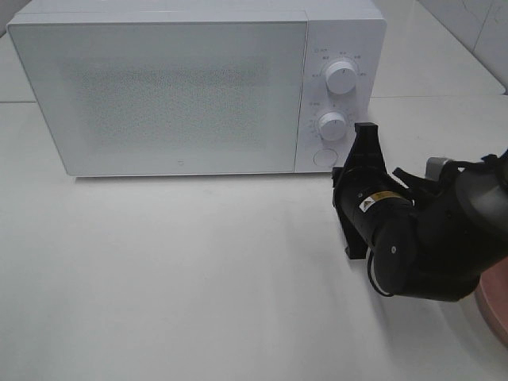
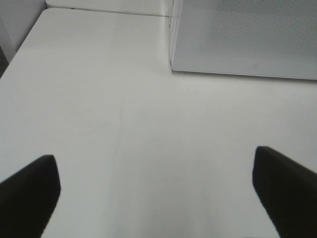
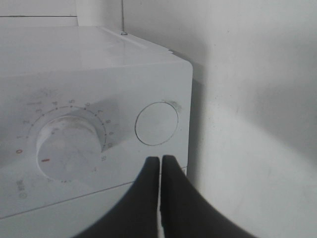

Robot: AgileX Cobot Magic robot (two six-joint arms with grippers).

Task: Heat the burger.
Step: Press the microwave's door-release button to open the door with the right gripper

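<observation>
Microwave [image 1: 182, 87]: stands at the back of the worktop [image 1: 198, 278], door shut; nothing can be made out through its speckled front.
Burger: in none of the views; whether it is behind the door or out of frame cannot be told.
Pink plate [image 1: 497, 311]: only a sliver of rim shows at the near right corner, beside the right arm.
Right end effector [image 3: 159, 159]: fingers pressed together into one narrow tip, holding nothing, aimed at the control panel just short of the round button [image 3: 156, 124] beside the lower knob [image 3: 69, 148].
Left end effector [image 2: 153, 166]: fingers spread wide, empty, above bare worktop off the microwave's left front corner.
Step in hand: probably pressing the round button, likely the door release, so the door can open.
Next move: a short, straight push, tip centred on the button and clear of the knob; a skewed push could slide off its edge.
</observation>
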